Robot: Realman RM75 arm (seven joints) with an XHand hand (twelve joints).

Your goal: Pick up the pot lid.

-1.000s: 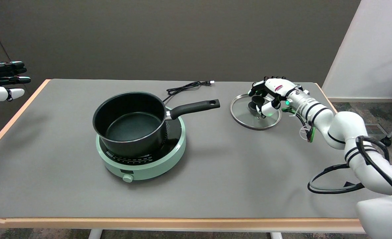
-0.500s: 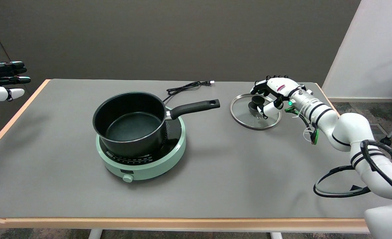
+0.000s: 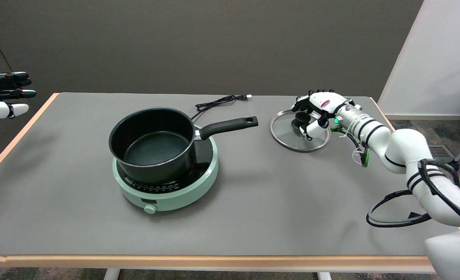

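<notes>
One pot lid [image 3: 292,136] lies flat at the bench's [image 3: 253,217] far right, knob [image 3: 299,120] upward. Just right of that knob, the right hand [image 3: 318,111] curls its fingers around it; whether they actually grip it, I cannot tell.

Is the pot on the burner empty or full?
Empty: the pot shows its bare dark bottom, and its lid lies on the table.

The pot lid [image 3: 292,134] looks like clear glass with a shiny metal rim and a black knob. The pot [image 3: 154,144] is matt black, its handle glossy plastic. The cooker [image 3: 199,175] is smooth pale green plastic. The table [image 3: 253,210] has a matt grey cover and a wooden edge.
</notes>
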